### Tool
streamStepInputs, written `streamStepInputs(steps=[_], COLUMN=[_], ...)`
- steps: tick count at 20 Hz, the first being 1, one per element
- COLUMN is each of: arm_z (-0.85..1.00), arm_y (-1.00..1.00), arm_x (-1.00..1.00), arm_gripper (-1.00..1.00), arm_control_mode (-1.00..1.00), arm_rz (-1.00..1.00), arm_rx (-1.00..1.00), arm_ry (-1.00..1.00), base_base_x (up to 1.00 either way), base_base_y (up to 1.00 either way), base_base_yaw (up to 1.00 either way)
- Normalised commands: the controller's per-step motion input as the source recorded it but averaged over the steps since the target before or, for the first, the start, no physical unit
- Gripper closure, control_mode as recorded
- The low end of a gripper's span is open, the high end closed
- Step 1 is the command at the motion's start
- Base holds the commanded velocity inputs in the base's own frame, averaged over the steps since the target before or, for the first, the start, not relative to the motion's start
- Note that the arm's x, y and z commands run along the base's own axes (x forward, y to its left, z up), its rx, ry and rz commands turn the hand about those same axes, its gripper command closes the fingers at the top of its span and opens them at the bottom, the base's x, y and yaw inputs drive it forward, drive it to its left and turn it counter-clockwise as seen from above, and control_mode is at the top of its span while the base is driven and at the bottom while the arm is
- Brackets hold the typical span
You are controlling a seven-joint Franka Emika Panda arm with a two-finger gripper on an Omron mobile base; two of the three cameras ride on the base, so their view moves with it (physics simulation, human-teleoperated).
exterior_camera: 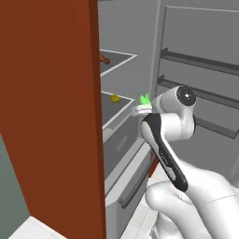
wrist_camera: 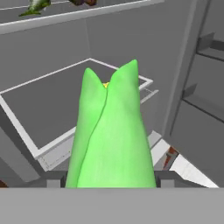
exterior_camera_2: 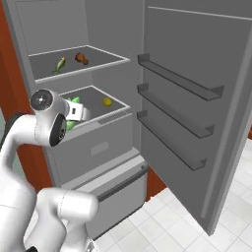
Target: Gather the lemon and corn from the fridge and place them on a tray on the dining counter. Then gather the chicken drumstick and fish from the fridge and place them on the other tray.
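Note:
My gripper (exterior_camera: 141, 109) is shut on the corn (wrist_camera: 111, 135), whose green husk (exterior_camera: 145, 99) sticks out past the fingers just outside the fridge's lower shelf. In the right base view the gripper (exterior_camera_2: 74, 112) sits at that shelf's front edge with the corn (exterior_camera_2: 75, 101). The yellow lemon (exterior_camera_2: 107, 102) lies further back on the lower shelf (exterior_camera_2: 93, 96); the lemon (exterior_camera: 114, 98) is also seen from the left. On the upper shelf lie the fish (exterior_camera_2: 60, 64) and the brown chicken drumstick (exterior_camera_2: 81, 58). The trays and dining counter are out of view.
The open fridge door (exterior_camera_2: 197, 98) with three rails stands to the right. A red-brown cabinet panel (exterior_camera: 51, 116) walls off the left side. Grey drawers (exterior_camera_2: 98, 147) sit below the lower shelf, above a white tiled floor (exterior_camera_2: 162, 226).

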Motion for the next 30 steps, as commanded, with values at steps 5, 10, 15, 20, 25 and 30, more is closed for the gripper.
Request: streamStepInputs(steps=[5,10,15,20,25,30], arm_z=[0.54,0.42,0.0,0.0,0.05,-0.03], arm_y=[-0.13,-0.01,0.02,-0.14,0.0,0.0], arm_x=[-0.84,-0.49,-0.04,-0.63,-0.52,-0.26], arm_gripper=[1.0,1.0,1.0,1.0,1.0,1.0], arm_control_mode=[-1.0,-1.0,-1.0,-1.0,-1.0,1.0], arm_rz=[-0.11,-0.1,0.0,-0.07,-0.15,-0.1], arm_rx=[0.0,0.0,-0.01,0.01,0.0,0.0], arm_ry=[0.0,0.0,0.01,-0.07,0.0,0.01], base_base_x=[0.0,0.0,0.0,0.0,0.0,-0.12], base_base_y=[0.0,0.0,0.0,0.0,0.0,-0.02], base_base_yaw=[0.0,0.0,0.0,0.0,0.0,-0.02])
